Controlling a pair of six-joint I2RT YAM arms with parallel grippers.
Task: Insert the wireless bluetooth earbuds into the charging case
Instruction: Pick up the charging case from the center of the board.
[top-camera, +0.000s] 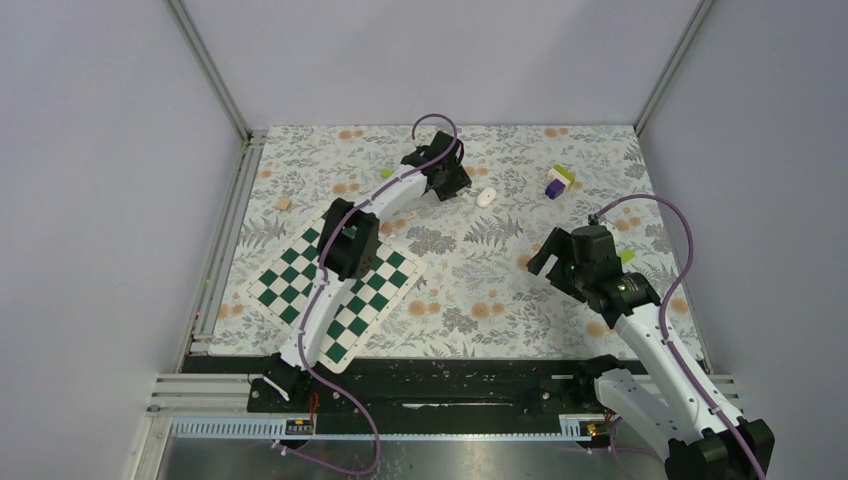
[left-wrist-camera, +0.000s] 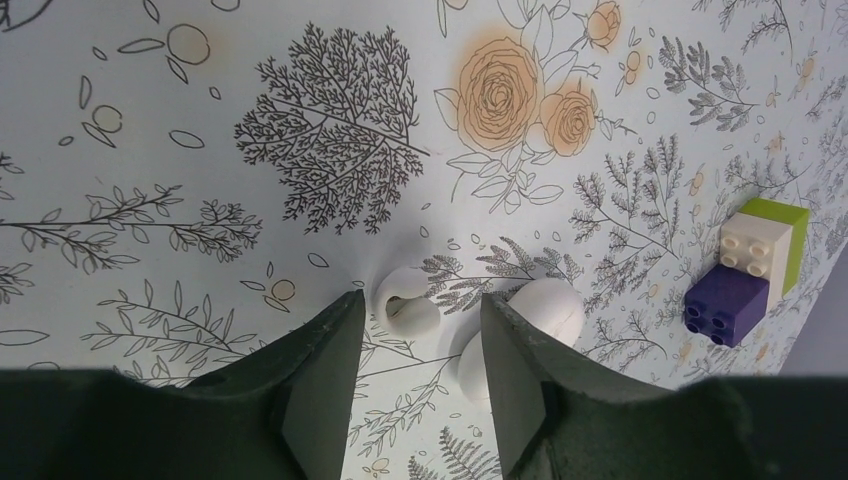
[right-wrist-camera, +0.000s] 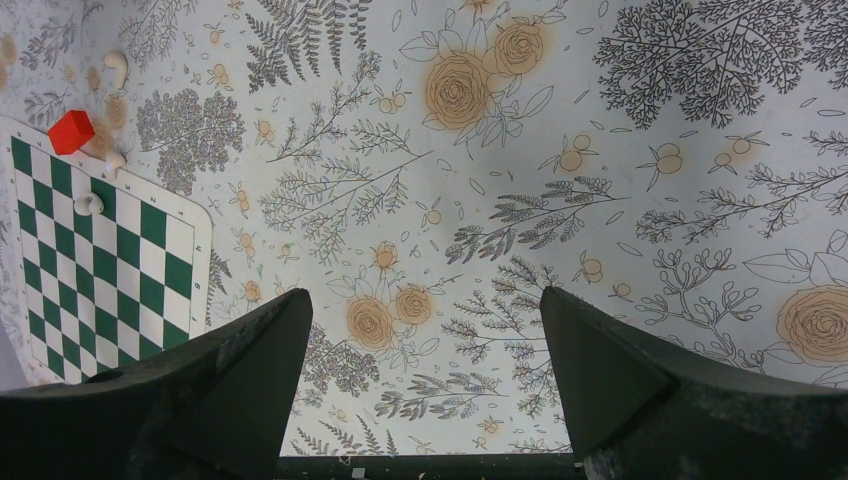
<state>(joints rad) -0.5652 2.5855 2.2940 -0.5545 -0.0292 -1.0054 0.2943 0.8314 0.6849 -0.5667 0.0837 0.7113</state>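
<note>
left fingers (left-wrist-camera: 320, 380): partly spread, low over the worktop (left-wrist-camera: 150, 150), one on each side of a white earbud (left-wrist-camera: 403, 303); gap shows on the earbud's right, no pinch
earbud: lying on the worktop, outside the case (left-wrist-camera: 550, 308)
case: white, just right of the earbud, partly behind one finger; two rounded lobes show, contents can't tell
right fingers (right-wrist-camera: 240, 380): spread wide, nothing between, well apart from the case
blocks (left-wrist-camera: 745, 270): purple, white and green cluster, right of the case
</note>
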